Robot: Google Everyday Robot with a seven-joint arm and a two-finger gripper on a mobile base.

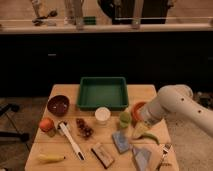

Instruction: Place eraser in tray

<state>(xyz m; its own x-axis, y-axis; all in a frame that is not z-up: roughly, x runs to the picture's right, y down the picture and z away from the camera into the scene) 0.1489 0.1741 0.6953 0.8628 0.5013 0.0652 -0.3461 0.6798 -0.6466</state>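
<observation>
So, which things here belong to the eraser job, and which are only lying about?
Job: eraser, lying untouched; green tray; tool, open, by the orange bowl at right.
Lying about: maroon bowl, white cup, brush, banana, blue-grey pads.

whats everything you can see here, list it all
tray: one, green, back centre
eraser: one, tan over dark, front centre, lying free
maroon bowl: one, left of tray
orange bowl: one, right, partly hidden
cup: one, white, before tray
brush: one, white handle, front left
pads: two, blue-grey, front right
banana: one, yellow, front left corner
round fruit: one, red-orange, left edge
table: one, light wood
arm: one, white, from right
gripper: one, open, raised beside orange bowl
</observation>
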